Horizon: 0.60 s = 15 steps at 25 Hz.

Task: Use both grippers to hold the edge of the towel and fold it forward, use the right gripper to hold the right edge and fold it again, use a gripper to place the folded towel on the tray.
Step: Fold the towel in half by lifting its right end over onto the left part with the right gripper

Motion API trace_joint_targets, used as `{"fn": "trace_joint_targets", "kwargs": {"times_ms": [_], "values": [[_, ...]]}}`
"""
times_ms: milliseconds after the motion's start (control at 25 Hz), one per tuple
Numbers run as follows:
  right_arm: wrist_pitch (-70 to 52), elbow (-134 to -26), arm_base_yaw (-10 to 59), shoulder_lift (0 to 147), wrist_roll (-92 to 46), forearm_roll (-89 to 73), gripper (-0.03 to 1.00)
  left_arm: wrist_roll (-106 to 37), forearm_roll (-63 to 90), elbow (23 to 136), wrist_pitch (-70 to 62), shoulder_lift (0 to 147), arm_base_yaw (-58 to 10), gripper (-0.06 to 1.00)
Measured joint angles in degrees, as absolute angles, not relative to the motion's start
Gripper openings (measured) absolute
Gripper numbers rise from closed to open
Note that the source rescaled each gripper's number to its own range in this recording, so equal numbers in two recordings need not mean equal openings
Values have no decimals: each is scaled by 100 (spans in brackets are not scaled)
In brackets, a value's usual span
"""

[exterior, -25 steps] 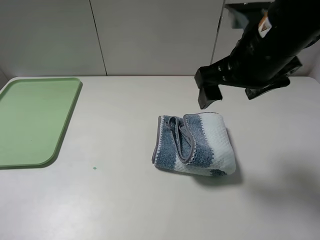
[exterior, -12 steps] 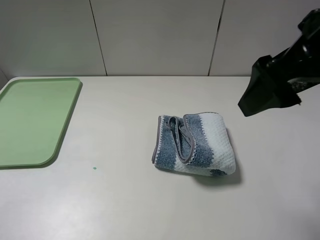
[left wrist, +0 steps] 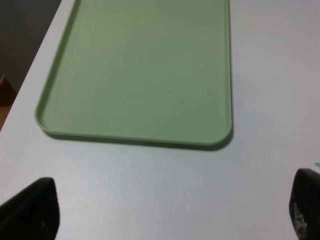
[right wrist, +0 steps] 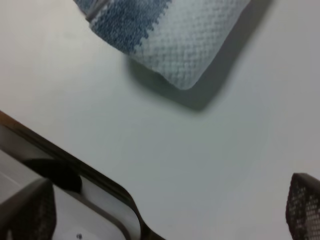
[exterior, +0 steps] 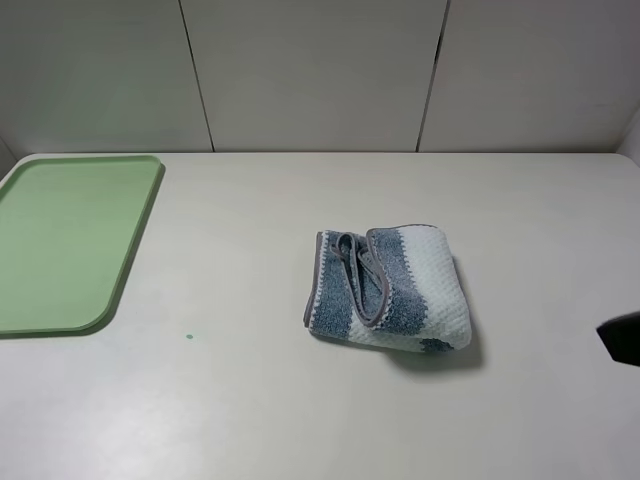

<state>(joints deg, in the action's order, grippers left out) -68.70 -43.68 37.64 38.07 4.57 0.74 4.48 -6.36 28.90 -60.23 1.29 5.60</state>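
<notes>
The towel (exterior: 388, 288) lies folded into a thick bundle at the middle of the table, with blue-grey and pale stripes and a grey hem (exterior: 362, 272) curling on top. The pale-green tray (exterior: 60, 240) rests bare at the far left. My left gripper (left wrist: 167, 210) hovers open over the table just short of the tray's (left wrist: 135, 75) rounded end, nothing between its fingertips (left wrist: 30, 210). My right gripper (right wrist: 166, 207) is open beside a pale corner of the towel (right wrist: 175, 45) and apart from it. In the high view only a black bit of the right arm (exterior: 622, 340) shows.
A small green speck (exterior: 189, 336) marks the tabletop between tray and towel. The table's edge (right wrist: 75, 160) runs close under the right gripper. A pale panelled wall (exterior: 310, 70) closes the back.
The right arm has swung away from above the towel, going right and toward the front until only a tip shows at the right border. The towel has not moved.
</notes>
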Motion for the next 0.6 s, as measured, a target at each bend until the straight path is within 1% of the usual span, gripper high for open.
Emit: {"fn": "trace_joint_targets", "kwargs": {"times_ms": [80, 280, 400, 600], "values": [[-6694, -4085, 3508, 3260, 443, 31, 100, 448, -636, 2890, -6023, 129, 560, 90], [-6301, -3361, 2334, 1946, 439, -62, 100, 448, -636, 2890, -6023, 129, 560, 90], [-6216, -3089, 1597, 1257, 439, -67, 100, 448, -636, 2890, -6023, 129, 560, 90], [-5940, -2828, 637, 223, 437, -49, 100, 448, -636, 2890, -6023, 129, 560, 90]]}}
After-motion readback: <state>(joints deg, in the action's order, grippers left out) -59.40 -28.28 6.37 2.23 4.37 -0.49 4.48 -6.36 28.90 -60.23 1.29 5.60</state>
